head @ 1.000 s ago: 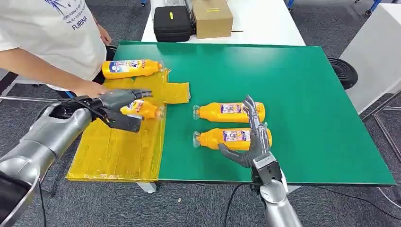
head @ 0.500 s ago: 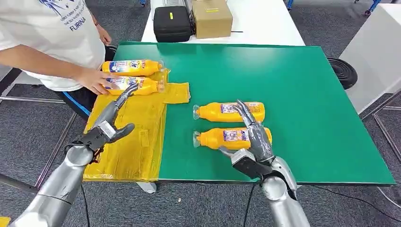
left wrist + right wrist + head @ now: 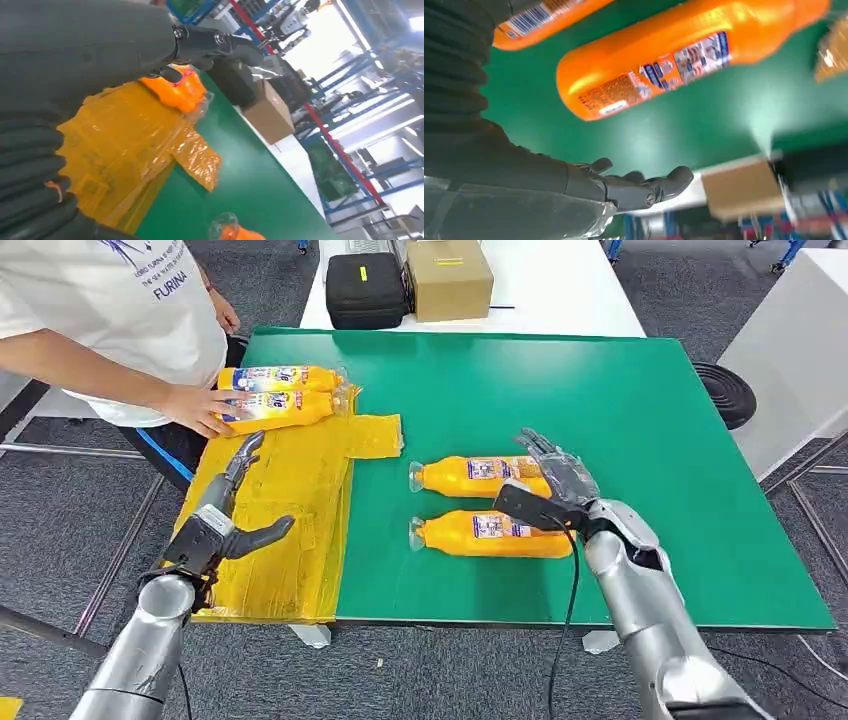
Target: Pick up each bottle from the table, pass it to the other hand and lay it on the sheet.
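On green table, orange labelled bottles (image 3: 487, 477)

On your left, the sheet (image 3: 290, 500) covers the left edge of the table (image 3: 620, 410). Two bottles lie side by side at its far end: the far sheet bottle (image 3: 283, 376) and, just in front and touching, the near sheet bottle (image 3: 285, 407), with a person's hand (image 3: 200, 408) resting on its left end. Your left hand (image 3: 225, 525) hangs over the sheet's near part, holding nothing. Right of the sheet, two more lie parallel on the table: the rear table bottle (image 3: 470, 475) and the front table bottle (image 3: 490, 533). Your right hand (image 3: 555, 485) sits over their right ends, fingers spread. Behind the table stand a case (image 3: 365, 288) and, to its right, a box (image 3: 448, 277).
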### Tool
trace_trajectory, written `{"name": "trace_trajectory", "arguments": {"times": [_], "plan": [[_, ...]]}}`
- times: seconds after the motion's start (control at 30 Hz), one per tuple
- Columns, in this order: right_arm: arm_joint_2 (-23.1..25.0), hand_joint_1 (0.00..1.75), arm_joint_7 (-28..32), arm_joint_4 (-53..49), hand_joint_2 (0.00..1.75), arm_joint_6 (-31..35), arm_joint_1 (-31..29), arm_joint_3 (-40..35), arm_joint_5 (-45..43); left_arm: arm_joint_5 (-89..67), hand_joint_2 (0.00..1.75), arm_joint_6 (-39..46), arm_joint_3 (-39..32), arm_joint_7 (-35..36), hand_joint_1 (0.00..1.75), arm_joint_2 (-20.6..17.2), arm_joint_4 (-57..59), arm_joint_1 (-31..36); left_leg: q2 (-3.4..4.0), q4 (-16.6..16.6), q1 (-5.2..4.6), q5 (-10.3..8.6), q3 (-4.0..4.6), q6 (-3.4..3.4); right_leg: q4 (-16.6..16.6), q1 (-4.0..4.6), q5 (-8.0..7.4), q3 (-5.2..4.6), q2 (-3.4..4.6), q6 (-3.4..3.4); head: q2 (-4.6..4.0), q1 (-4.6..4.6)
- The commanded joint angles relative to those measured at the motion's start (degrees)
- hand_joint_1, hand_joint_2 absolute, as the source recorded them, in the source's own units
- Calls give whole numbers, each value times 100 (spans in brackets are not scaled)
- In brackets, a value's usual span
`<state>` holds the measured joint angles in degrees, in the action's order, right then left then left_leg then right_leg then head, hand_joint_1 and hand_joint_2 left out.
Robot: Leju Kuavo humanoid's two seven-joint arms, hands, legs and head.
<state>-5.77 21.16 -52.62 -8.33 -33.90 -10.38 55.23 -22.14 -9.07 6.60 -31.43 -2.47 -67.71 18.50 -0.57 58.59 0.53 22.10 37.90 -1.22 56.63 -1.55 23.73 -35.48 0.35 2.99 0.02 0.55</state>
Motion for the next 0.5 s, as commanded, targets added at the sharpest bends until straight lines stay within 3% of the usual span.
{"name": "trace_trajectory", "arguments": {"times": [0.03, 0.27, 0.5], "plan": [[-21, 0, 56, 2866, 175, -390, -1700, -1006, 160, -87, 175, 80, -232, 155, 0, 128, 64, -156, 18, -1, 3, 12, -24, 4, -2, 6, 6, 19, 12, -16, 0, 4], [161, 0, 188, 2987, 175, -360, -1818, -1176, 87, -99, 175, 107, -201, 180, 0, 50, 47, -183, 12, 0, 6, 7, -10, 3, 1, 6, 5, 7, 7, -11, 0, 0], [76, 0, 477, 1721, 175, 4, -1791, -1425, -354, -65, 175, 206, -374, 217, 0, -28, -213, -449, 24, 4, 3, 12, -8, 4, 8, 3, 7, 0, 17, -15, 0, 0]]}}
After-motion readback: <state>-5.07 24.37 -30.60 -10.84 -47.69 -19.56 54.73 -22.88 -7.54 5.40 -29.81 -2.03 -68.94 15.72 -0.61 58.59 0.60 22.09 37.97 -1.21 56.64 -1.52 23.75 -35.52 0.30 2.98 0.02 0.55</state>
